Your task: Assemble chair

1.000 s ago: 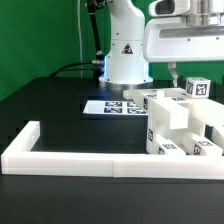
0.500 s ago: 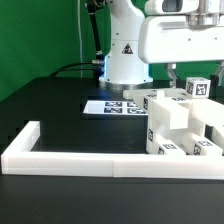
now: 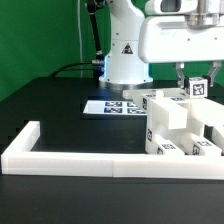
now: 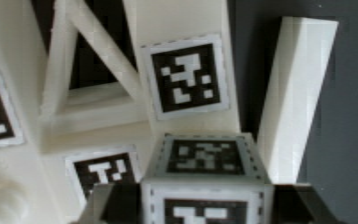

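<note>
My gripper (image 3: 198, 80) is at the exterior view's upper right, above the pile of white chair parts (image 3: 168, 125). Its two dark fingers stand on either side of a white tagged block (image 3: 198, 89) at the top of the pile and press against its sides. In the wrist view the same block (image 4: 206, 165) fills the gap of the gripper (image 4: 208, 208), with a dark finger (image 4: 119, 205) tight against each side. Beyond it lie a flat tagged part (image 4: 190, 75) and a long white bar (image 4: 297, 90).
A white L-shaped fence (image 3: 60, 156) runs along the front and the exterior view's left. The marker board (image 3: 105, 106) lies in front of the robot base (image 3: 125, 55). A green wall stands behind.
The hand has shifted toward the exterior view's left and its fingers have come in around the tagged block. The block itself has turned a little.
</note>
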You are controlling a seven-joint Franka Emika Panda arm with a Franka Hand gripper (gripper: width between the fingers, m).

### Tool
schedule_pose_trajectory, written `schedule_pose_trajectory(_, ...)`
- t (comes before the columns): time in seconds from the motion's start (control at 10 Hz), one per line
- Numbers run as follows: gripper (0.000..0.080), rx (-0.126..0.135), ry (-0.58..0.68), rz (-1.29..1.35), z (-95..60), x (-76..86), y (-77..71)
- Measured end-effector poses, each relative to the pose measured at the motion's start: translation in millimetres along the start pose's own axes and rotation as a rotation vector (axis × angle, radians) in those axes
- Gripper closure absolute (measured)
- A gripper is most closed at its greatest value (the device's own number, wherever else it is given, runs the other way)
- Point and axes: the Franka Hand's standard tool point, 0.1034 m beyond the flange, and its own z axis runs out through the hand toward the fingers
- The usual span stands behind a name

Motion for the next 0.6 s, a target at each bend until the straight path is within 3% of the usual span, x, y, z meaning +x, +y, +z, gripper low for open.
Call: schedule_pose_trajectory(0.6,0.0512,0.014,-0.003,0.513,0.2,-0.2,-3.0)
